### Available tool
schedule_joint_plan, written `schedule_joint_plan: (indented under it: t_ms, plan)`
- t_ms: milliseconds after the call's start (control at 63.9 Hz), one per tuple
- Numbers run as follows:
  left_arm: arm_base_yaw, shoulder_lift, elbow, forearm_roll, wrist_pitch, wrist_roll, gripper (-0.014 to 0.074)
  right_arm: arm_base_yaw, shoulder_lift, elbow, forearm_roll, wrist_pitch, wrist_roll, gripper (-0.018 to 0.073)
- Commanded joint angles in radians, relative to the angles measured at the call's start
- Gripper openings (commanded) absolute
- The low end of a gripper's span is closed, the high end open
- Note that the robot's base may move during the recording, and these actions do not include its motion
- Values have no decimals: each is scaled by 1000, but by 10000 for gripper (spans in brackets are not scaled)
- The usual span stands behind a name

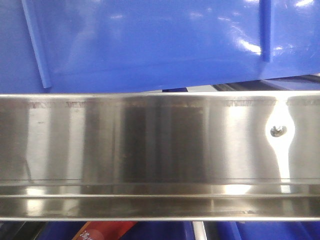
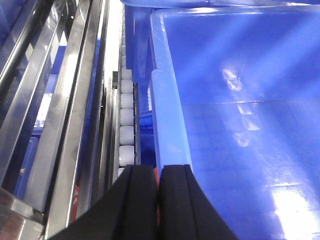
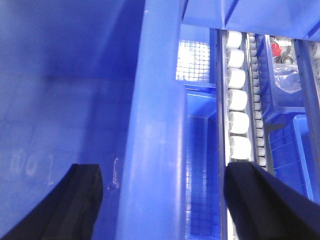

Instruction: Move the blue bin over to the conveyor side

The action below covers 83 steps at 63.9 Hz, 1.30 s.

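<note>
You are looking at one blue bin and one steel rail carrying a single screw. You are working with two claws, the left claw and the right claw. You are seeing at least five white rollers in one row.

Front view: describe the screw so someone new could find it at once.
A wide shiny steel rail runs across the picture below the blue bin. Near its right end, inside a bright glare patch, sits a small screw. It is the only fastener on the otherwise smooth metal.
</note>
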Motion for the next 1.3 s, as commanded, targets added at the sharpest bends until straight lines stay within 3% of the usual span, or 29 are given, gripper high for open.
schedule_joint_plan:
  t_ms: [0,704,970,1173,1283]
  plan:
    - [-2,-1,3,-8,-12,0,6,-3,-22,3,-4,-13,-11,393]
    - [-2,-1,3,-15,-12,0,6,-3,-31,7,-4,-13,-11,379]
    - [-2,-1,3,-15,-10,0,6,-3,-31,7,1,-13,-11,209]
    - [-2,-1,3,-15,-10,0,6,-3,-31,7,1,-13,-11,-90]
    - [-2,-1,3,-20,-10,0,6,-3,-31,7,1,-13,-11,-82]
